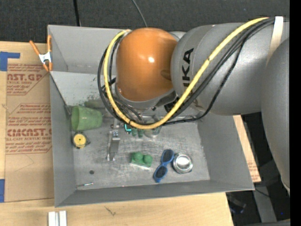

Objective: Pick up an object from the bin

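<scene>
Gripper [113, 147] low in bin [63, 164], open or clenched: cannot tell; small green block [141, 160] beside it looks light, stiff, so pinch its narrow sides

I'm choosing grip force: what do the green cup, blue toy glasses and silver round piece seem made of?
The green cup: likely matte plastic, going by its dull, even colour. The blue glasses: probably smooth plastic, a uniform saturated blue. The silver round piece: shiny metal or metallised plastic, with a bright glint on top.
</scene>
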`<state>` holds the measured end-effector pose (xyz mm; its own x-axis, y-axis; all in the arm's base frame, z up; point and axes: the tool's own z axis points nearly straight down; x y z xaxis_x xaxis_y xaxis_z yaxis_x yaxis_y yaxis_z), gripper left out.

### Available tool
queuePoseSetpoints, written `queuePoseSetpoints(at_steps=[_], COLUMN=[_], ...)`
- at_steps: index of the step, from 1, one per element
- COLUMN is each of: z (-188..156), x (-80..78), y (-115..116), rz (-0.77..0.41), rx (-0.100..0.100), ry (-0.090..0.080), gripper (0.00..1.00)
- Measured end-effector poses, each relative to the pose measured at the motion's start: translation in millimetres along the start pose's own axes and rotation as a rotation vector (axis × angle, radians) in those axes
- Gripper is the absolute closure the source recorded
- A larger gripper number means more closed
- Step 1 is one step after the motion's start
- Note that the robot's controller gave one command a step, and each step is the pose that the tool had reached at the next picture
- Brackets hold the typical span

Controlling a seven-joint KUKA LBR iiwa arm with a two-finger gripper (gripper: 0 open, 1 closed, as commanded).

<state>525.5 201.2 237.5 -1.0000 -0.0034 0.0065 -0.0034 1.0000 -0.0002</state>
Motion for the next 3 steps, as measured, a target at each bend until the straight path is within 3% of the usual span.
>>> queuePoseSetpoints(at_steps=[1, 2, 3], z=[102, 106, 166], x=[45.3, 28.3, 15.3], y=[-59, -148, -160], rz=[-0.174, -0.154, 0.176], rx=[0.002, 0.004, -0.004], ry=[0.002, -0.006, -0.015], gripper=[0.0, 0.0, 0.0])
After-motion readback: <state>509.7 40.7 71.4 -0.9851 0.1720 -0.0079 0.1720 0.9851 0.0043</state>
